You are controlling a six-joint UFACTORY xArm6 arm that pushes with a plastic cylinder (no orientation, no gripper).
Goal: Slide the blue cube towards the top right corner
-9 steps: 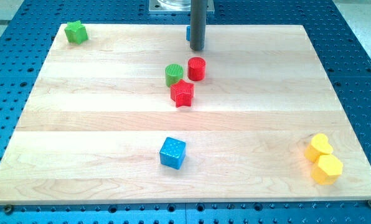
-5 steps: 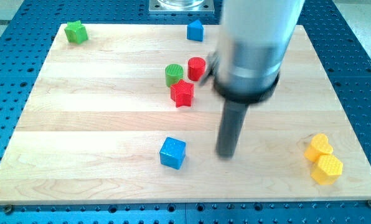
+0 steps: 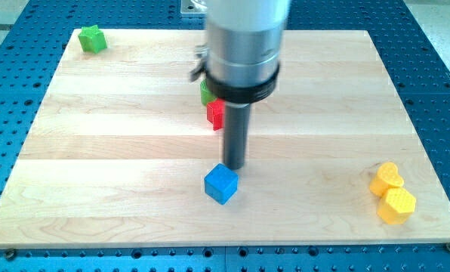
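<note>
- Notably, my tip (image 3: 234, 167) stands just above and slightly to the view's right of the blue cube (image 3: 221, 183), touching it or nearly so (contact cannot be settled from this angle).
- Blue cube: it lies low on the wooden board (image 3: 97, 151), a little left of centre and near the bottom edge, turned so that one corner faces the view's bottom; the top right corner of the board lies well away from it, up and to the view's right.
- Governing relation: my tip sits on the side of the blue cube that faces the goal, so a push from this position would, in my judgement, drive the cube down or leftward; the tip needs to pass round to the cube's lower left before pushing.
- Arm pose: the rod hangs upright, its wide grey housing (image 3: 240, 45) filling the view's top centre above the blue cube. The rod carries no jaws and holds nothing.
- Other blocks, placed from the blue cube: a red block (image 3: 214, 114) and a green block (image 3: 206, 94) directly above, both partly hidden by the housing; a green star (image 3: 92, 38) far to the upper left; two yellow blocks (image 3: 387, 177) (image 3: 396, 205) far to the right, touching each other.
</note>
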